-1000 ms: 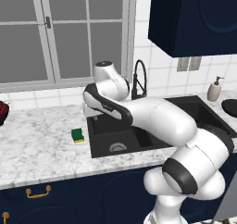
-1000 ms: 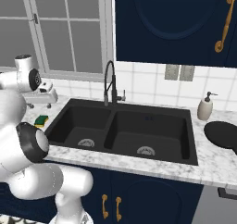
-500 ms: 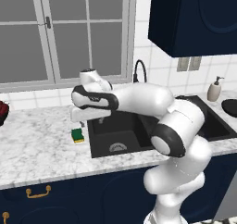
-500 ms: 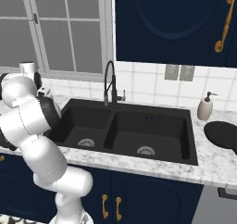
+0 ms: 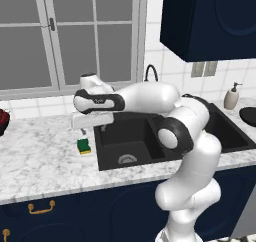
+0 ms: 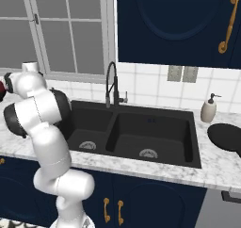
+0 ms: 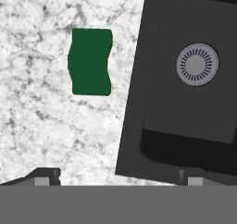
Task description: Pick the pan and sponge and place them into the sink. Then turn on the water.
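Two dark fingertips [image 7: 46,174] stand wide apart at the near edge of the hand view, so the gripper [image 7: 118,177] is open and holds nothing. Just past them lies the marble counter [image 7: 41,126], and on it the sponge [image 7: 90,62], green side up, apart from both tips. Beside it runs the rim of the black sink [image 7: 139,79], with a round silver drain [image 7: 197,64] in the basin floor.

From the left base view the gripper [image 5: 83,131] hangs over the counter [image 5: 40,161] right above the sponge [image 5: 84,146], which sits just left of the sink [image 5: 125,141]. Behind the sink rises the black faucet [image 5: 151,72].

From the right base view both basins of the sink [image 6: 136,137] show, with the faucet [image 6: 112,83] at the back. Farther right stand a soap bottle [image 6: 208,109] and the black pan [image 6: 227,137] on the counter. No writing or brand can be read anywhere.
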